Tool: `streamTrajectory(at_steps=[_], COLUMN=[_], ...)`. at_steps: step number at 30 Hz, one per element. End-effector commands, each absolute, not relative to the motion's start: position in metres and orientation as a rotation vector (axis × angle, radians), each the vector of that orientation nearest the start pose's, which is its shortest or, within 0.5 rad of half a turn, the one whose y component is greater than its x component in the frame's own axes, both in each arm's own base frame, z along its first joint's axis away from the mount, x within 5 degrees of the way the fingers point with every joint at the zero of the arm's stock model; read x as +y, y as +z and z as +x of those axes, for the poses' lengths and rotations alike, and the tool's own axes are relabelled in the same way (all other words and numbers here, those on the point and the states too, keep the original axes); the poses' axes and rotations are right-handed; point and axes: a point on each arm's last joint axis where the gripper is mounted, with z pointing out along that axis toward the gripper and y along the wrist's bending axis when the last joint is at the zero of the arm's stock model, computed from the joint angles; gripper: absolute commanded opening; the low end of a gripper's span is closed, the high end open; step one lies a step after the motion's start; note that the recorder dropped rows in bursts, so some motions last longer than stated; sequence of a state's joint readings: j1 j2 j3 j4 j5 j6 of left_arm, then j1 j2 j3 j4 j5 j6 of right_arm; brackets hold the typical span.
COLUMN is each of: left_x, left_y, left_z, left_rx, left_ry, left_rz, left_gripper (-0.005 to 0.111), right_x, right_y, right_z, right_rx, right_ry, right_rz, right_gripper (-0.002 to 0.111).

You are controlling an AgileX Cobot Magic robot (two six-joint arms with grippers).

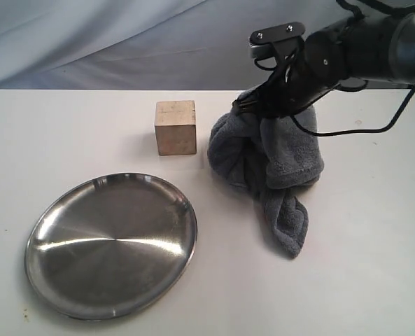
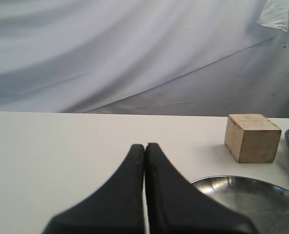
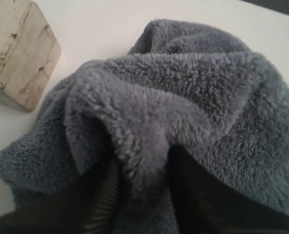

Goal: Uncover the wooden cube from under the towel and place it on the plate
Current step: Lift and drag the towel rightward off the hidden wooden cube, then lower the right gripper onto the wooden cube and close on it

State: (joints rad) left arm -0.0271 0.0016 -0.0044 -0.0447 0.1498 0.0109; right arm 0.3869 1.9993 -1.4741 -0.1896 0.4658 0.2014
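Exterior view: I see a white table [image 1: 361, 280] in front of a pale draped backdrop. The wooden cube [image 1: 176, 127] stands uncovered on the table, upright and with nothing touching it. The towel [image 1: 271, 164] lies in a dark grey bunch just beside the cube, on its right, with a narrow gap between them and its tail resting on the table. The right gripper [image 1: 251, 106] is buried in the top of the bunch and is opening to let go of the cloth. The plate [image 1: 111, 246] lies empty nearer the camera, to the left of the cube and a little apart from it.

Left wrist view: the left gripper [image 2: 145, 150] hovers well above bare table with its two black fingers pressed together and holding nothing. The cube sits ahead of it and off to one side, just beyond the plate's far rim. A sliver of grey towel shows at the picture's edge.

Right wrist view: fluffy grey cloth fills the picture, and a fold of it lies between the two dark fingers [image 3: 103, 195]. One corner of the scuffed cube shows beside the bunch.

My judgement: the uncovering looks done, and the cube has not yet been moved. Next, the right gripper should let go of the towel and move clear. Then a gripper must spread wider than the block, straddle two opposite faces, close squarely on them and carry the cube over the plate's low rim to its middle.
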Motion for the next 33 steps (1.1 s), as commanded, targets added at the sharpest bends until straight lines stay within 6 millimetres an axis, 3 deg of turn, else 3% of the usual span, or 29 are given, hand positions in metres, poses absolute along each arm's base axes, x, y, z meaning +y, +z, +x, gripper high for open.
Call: streamTrajectory(at_steps=[1, 3, 7, 12, 17, 20, 23, 29, 33], left_x=[-0.002, -0.002, -0.002, -0.002, -0.002, -0.002, -0.002, -0.002, -0.002], left_y=[0.200, 0.200, 0.200, 0.200, 0.200, 0.200, 0.200, 0.200, 0.200], left_z=[0.056, 0.056, 0.056, 0.056, 0.056, 0.056, 0.056, 0.056, 0.056], left_rx=[1.629, 1.629, 1.629, 1.629, 1.629, 1.629, 1.629, 1.629, 1.629], left_ry=[-0.053, -0.053, -0.053, -0.053, -0.053, -0.053, -0.053, -0.053, -0.053], left_rz=[0.000, 0.000, 0.000, 0.000, 0.000, 0.000, 0.000, 0.000, 0.000], left_gripper=[0.001, 0.001, 0.001, 0.001, 0.001, 0.001, 0.001, 0.001, 0.001], right_x=[0.165, 0.170, 0.194, 0.230, 0.259, 0.275, 0.288, 0.312, 0.317], right_y=[0.218, 0.227, 0.248, 0.256, 0.235, 0.220, 0.209, 0.195, 0.190], right_z=[0.412, 0.409, 0.397, 0.390, 0.393, 0.395, 0.396, 0.410, 0.418], right_rx=[2.415, 2.386, 2.287, 2.176, 2.088, 2.015, 2.020, 2.093, 2.181], right_ry=[0.153, 0.179, 0.256, 0.398, 0.494, 0.532, 0.548, 0.530, 0.538], right_rz=[-0.350, -0.351, -0.386, -0.387, -0.372, -0.382, -0.392, -0.448, -0.361], right_gripper=[0.058, 0.063, 0.064, 0.064, 0.070, 0.086, 0.096, 0.097, 0.097])
